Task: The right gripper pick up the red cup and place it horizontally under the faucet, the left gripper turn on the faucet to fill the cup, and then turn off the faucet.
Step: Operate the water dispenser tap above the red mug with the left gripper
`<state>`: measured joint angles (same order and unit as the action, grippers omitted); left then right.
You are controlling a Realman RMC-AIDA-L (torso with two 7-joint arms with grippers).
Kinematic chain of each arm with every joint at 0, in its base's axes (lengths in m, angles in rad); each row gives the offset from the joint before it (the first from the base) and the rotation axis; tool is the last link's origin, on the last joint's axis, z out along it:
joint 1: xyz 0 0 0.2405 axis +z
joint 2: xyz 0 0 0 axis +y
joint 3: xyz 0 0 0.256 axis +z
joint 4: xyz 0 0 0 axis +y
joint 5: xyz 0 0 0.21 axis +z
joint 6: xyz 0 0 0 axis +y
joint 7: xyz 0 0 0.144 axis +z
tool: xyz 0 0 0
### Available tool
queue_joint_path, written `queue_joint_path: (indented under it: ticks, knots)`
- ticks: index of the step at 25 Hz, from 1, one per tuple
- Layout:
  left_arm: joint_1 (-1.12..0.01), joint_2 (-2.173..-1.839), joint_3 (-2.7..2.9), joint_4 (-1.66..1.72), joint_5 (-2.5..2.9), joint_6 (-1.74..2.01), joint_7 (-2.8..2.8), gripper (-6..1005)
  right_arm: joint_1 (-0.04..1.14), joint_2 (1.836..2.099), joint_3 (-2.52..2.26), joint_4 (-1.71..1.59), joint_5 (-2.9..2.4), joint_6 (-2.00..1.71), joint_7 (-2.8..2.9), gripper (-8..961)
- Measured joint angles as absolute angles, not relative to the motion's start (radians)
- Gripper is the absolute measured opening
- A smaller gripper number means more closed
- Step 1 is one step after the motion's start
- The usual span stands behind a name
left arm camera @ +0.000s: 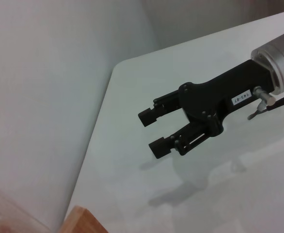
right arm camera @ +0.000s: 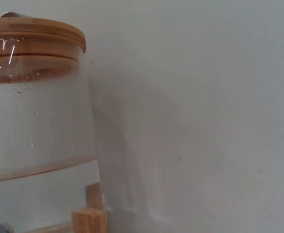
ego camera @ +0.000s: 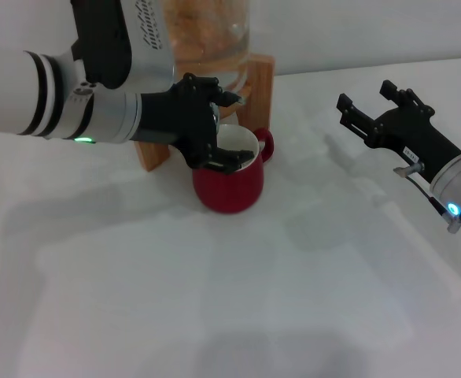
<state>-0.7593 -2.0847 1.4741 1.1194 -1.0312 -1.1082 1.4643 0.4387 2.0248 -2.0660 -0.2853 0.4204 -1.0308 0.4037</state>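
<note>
Red cup [ego camera: 229, 189] upright below glass dispenser [right arm camera: 35, 145], part full | left tool [ego camera: 215, 126] apart above rim | right tool [ego camera: 368, 102] apart, empty

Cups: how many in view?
1. The red cup stands on the table in front of the dispenser, with the left pincer over its rim. Others could be hidden behind the arm.

Soft even light, faint shadows, slight blur.
</note>
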Motion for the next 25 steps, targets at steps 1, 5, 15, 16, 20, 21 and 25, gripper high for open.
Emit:
queue_joint_path:
  ticks: [1, 5, 15, 16, 20, 21, 25]
  knots:
    - [-0.759, -2.085, 1.474, 1.119, -1.031, -1.103, 1.468, 839, 0.439, 2.025, -2.066, -0.285, 0.420, -1.031, 0.404, 843]
    - [-0.764, -2.084, 1.474, 1.109, -1.031, -1.094, 1.472, 839, 0.439, 2.025, -2.066, -0.285, 0.420, -1.031, 0.403, 844]
    - [-0.785, -2.084, 1.475, 1.091, -1.034, -1.087, 1.486, 839, 0.439, 2.024, -2.065, -0.285, 0.421, -1.031, 0.404, 843]
    - [-0.785, -2.084, 1.479, 1.091, -1.037, -1.087, 1.486, 840, 0.439, 2.024, -2.065, -0.285, 0.422, -1.031, 0.404, 843]
    - [-0.785, -2.085, 1.490, 1.091, -1.045, -1.087, 1.486, 840, 0.439, 2.023, -2.065, -0.285, 0.422, -1.031, 0.405, 843]
    - [-0.785, -2.086, 1.493, 1.093, -1.049, -1.088, 1.485, 840, 0.439, 2.023, -2.065, -0.285, 0.422, -1.032, 0.406, 843]
    - [-0.785, -2.085, 1.505, 1.095, -1.063, -1.086, 1.486, 840, 0.439, 2.023, -2.065, -0.285, 0.422, -1.035, 0.406, 844]
